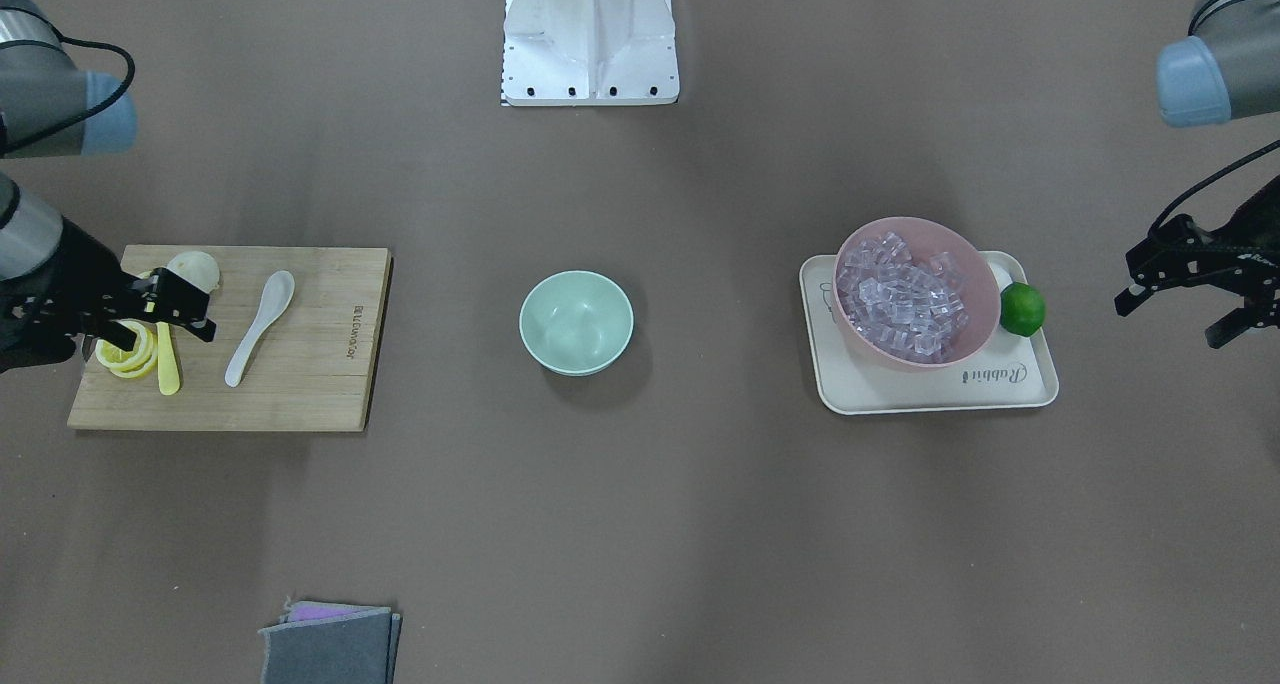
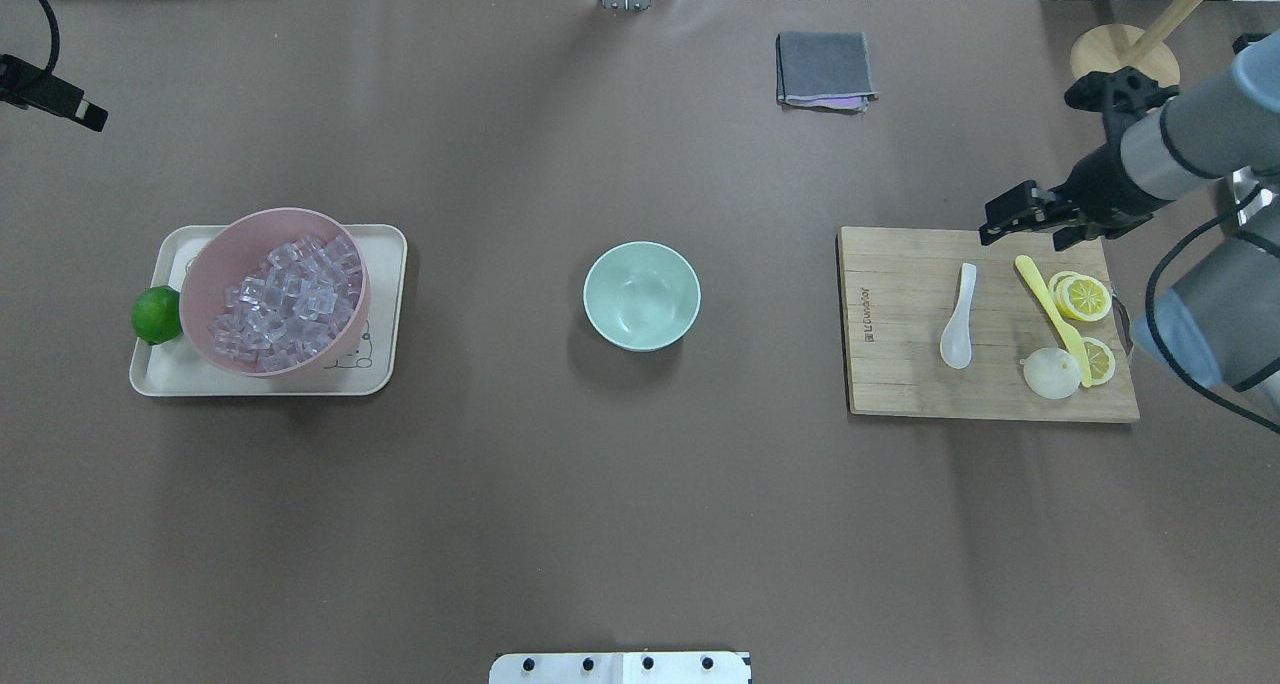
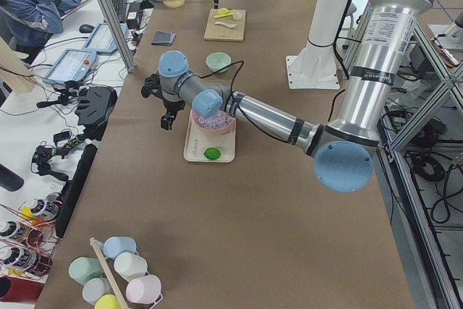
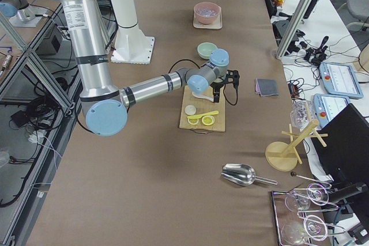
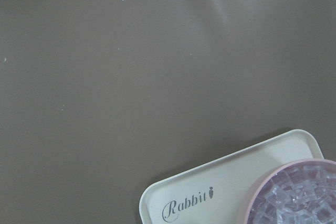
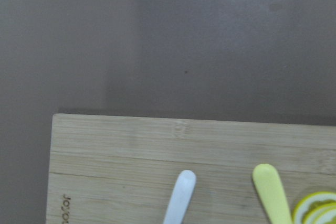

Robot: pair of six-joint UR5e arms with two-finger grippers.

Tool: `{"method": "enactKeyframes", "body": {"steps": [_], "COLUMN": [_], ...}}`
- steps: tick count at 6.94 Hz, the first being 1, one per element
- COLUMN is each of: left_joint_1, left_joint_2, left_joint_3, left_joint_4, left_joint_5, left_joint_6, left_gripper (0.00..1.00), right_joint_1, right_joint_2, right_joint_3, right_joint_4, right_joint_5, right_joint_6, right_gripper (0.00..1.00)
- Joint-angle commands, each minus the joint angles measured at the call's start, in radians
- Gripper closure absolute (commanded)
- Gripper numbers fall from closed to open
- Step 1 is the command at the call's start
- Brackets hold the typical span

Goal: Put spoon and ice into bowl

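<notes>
At 3 o'clock in the overhead view, pale wooden cutting board [image 2: 900, 384]; at 9 o'clock, large pink bowl [image 2: 213, 254]. Black right gripper [image 1: 190, 312] near the board's 1 o'clock corner, fingers parted, holding nothing. Left gripper [image 1: 1168, 324] out toward 10 o'clock, spread wide, empty. Dead centre, small round mint-green bowl [image 2: 641, 295], empty. White glossy soup spoon [image 2: 958, 319] flat on the board, clear lilac-tinted ice cubes [image 2: 285, 299] heaped in the pink bowl. Leaves both steps to do, apparently.

Cutting board [image 2: 900, 374], lime [image 2: 157, 315], tray [image 2: 388, 256], grey cloth [image 2: 823, 68]

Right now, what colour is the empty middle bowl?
The bowl is mint green; the overhead view shows it best.
</notes>
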Motion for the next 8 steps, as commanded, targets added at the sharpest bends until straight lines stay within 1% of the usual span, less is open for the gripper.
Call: {"method": "enactKeyframes", "body": {"steps": [1, 2, 3, 4, 5, 6, 8], "left_joint_1": [0.059, 0.070, 0.073, 0.074, 0.074, 0.079, 0.081], "left_joint_2": [-0.039, -0.039, -0.039, -0.039, -0.038, -0.038, -0.038], "left_joint_3": [0.005, 0.005, 0.006, 0.009, 0.009, 0.008, 0.005], "left_joint_4": [-0.016, -0.016, -0.016, -0.014, -0.014, -0.016, -0.016], "left_joint_5": [0.025, 0.045, 0.046, 0.047, 0.047, 0.047, 0.047], "left_joint_6": [-0.089, -0.092, -0.094, -0.094, -0.097, -0.121, -0.128], "left_gripper": [0.03, 0.02, 0.03, 0.03, 0.02, 0.03, 0.02], "right_joint_1": [-0.084, -0.111, -0.116, -0.125, -0.127, -0.128, -0.139], "right_joint_2": [0.022, 0.017, 0.011, 0.012, 0.014, 0.008, 0.008], "right_joint_3": [-0.004, -0.015, -0.021, -0.047, -0.049, -0.053, -0.053], "right_joint_4": [0.000, -0.002, -0.003, -0.002, -0.002, -0.002, -0.002], "right_joint_5": [-0.066, -0.103, -0.108, -0.108, -0.108, -0.109, -0.119], "right_joint_6": [0.124, 0.153, 0.161, 0.181, 0.184, 0.183, 0.186], "right_gripper": [0.14, 0.26, 0.37, 0.40, 0.48, 0.48, 0.53]}}
